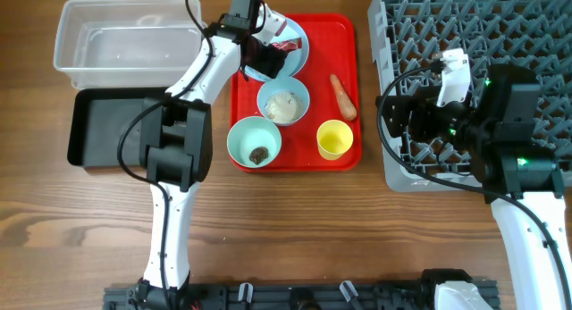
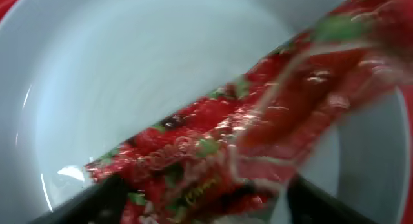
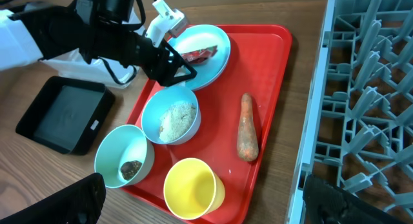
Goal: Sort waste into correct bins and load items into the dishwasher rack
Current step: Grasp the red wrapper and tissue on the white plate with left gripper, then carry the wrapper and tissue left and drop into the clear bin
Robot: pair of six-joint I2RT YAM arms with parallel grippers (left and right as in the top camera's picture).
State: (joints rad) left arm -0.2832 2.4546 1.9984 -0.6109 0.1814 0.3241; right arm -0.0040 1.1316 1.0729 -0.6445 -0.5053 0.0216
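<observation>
The left gripper (image 1: 260, 53) hangs low over the round plate (image 2: 129, 69) on the red tray (image 1: 323, 40). Its fingers are apart, and the red snack wrapper (image 2: 213, 153) lies on the plate between them. The print on the wrapper is too blurred to read. The right gripper (image 1: 396, 116) is wide apart and empty at the edge of the dishwasher rack (image 1: 500, 33). The carrot piece (image 3: 247, 130) lies on the tray beside the yellow cup (image 3: 190, 188).

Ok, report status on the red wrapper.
Left gripper open around red snack wrapper, on round pale blue plate. Right gripper open, empty, at grey plastic grid rack edge. Nothing blocking the wrapper.
</observation>
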